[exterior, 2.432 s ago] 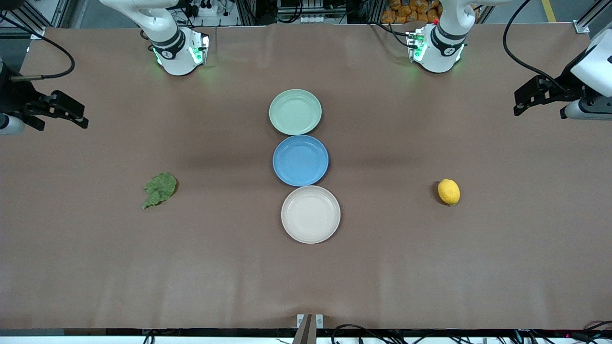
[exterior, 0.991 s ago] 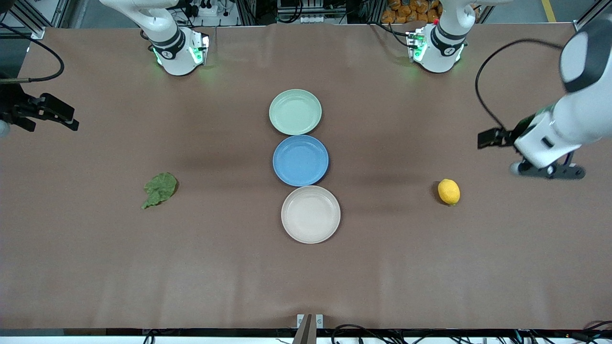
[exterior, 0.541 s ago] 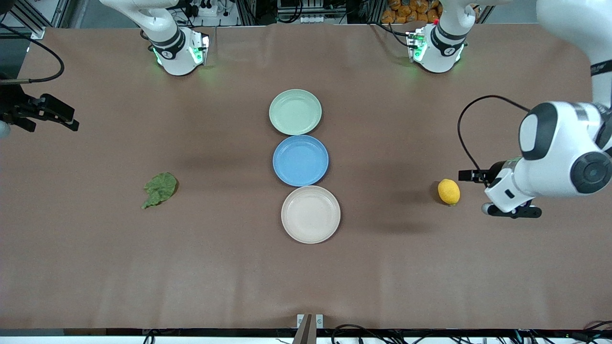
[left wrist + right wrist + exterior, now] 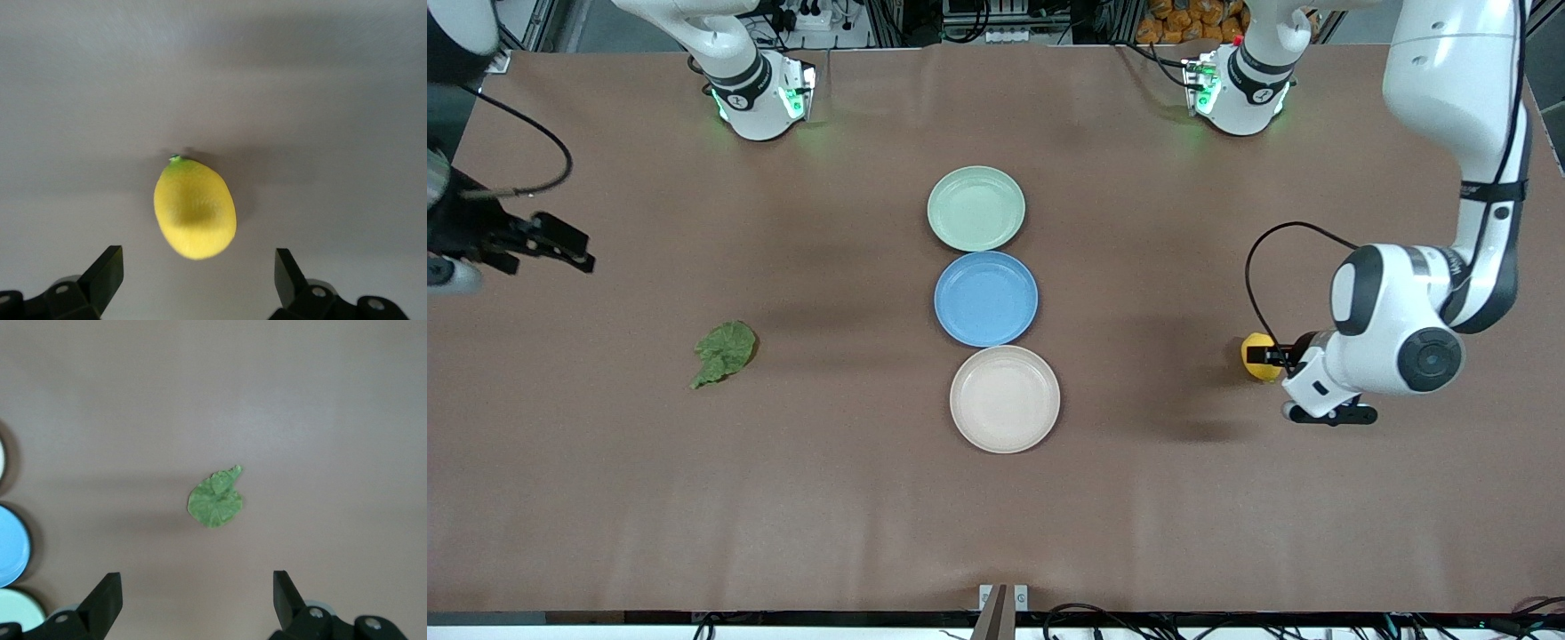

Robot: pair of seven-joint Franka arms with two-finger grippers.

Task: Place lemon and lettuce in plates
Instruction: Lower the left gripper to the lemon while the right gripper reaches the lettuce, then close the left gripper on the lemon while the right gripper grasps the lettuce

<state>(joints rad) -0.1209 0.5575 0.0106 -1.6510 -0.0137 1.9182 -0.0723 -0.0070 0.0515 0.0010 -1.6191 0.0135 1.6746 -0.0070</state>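
I had the left gripper [image 4: 193, 280] spread wide just over the lemon [image 4: 195, 209], which lay on the table toward the left arm's end — its long axis running roughly along the gap between the fingers, not across it. The right gripper [image 4: 197, 603], also wide, hung high over the lettuce [image 4: 215, 501] at the right arm's end; all three plates [image 4: 1005, 399] sat bare mid-table.

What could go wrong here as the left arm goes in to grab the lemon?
The lemon is rounded and lies loose on the table, so if the open left gripper closes off-centre, it could squirt out and roll. The three plates sit touching in a row, so a drop aimed at the beige plate might land in the blue plate. The right gripper, open above the lettuce, may struggle to pinch such a flat leaf.
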